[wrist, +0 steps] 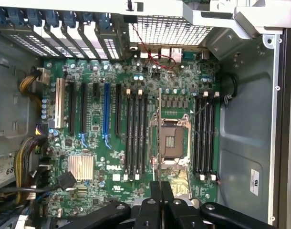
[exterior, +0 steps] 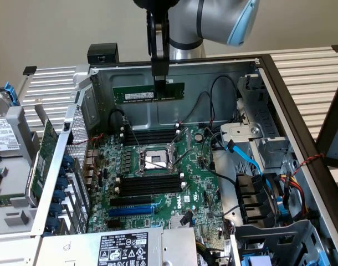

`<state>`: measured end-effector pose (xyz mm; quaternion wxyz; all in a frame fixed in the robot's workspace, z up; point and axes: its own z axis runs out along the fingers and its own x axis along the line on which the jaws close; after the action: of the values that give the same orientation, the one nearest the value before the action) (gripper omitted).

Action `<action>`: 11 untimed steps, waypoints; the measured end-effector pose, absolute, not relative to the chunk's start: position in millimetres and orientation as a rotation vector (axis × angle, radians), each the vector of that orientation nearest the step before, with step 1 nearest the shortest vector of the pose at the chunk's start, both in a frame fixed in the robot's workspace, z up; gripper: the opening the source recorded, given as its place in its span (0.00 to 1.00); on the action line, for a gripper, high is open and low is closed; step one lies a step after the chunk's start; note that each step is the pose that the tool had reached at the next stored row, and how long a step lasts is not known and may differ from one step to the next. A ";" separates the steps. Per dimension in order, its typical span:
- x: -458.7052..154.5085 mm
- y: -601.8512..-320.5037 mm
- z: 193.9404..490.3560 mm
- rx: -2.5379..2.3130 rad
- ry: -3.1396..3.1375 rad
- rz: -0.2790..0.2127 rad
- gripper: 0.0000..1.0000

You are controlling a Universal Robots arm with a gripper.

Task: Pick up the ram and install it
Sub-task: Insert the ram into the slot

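The gripper (exterior: 160, 83) is clamped on the ram (exterior: 136, 94), whose long axis runs 9-to-3. The black slots (exterior: 149, 183) lie parallel, at 6 o'clock.

Exterior high oblique, wrist overhead, motherboard (exterior: 194, 183) (wrist: 95, 143) shared

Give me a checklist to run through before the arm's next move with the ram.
1. Ram held in the jaws of the gripper: ok, shut on it.
2. Ram level: ok, its long edge is horizontal in the exterior view.
3. Ram parallel to the memory slots: ok in the wrist view.
4. Ram lined up over a slot: not ok, its edge falls beside the CPU socket.
5. Memory slots empty: ok.
6. Slot end clips open: cannot tell.
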<state>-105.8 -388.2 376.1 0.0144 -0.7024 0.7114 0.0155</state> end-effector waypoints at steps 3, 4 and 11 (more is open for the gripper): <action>-106.6 -388.0 372.7 -2.189 2.223 0.037 0.12; -106.6 -387.9 371.1 -2.189 2.224 0.035 0.12; -106.9 -387.9 366.4 -2.188 2.225 0.034 0.12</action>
<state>-106.9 -387.9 366.4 0.0103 -0.7011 0.7129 0.0110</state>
